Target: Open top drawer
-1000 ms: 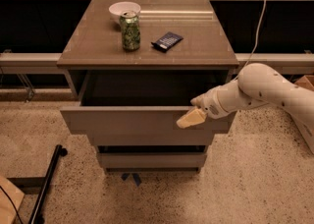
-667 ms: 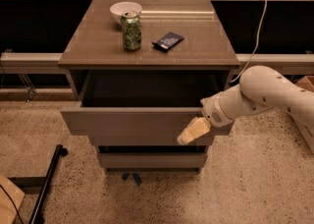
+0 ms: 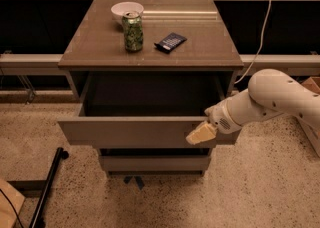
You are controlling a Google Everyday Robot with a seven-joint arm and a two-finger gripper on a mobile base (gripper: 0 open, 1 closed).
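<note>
Your wide, grey-brown, flat-fronted top drawer (image 3: 135,132) sits mid-frame, already drawn well out with its dark box showing. The cream-tipped claw (image 3: 201,133) is at the panel's right end, lower right of centre (wide or narrow, I cannot tell). Pulling off-centre may rack the drawer, so draw straight toward the bottom edge, slowly, and stop before the box comes free.
</note>
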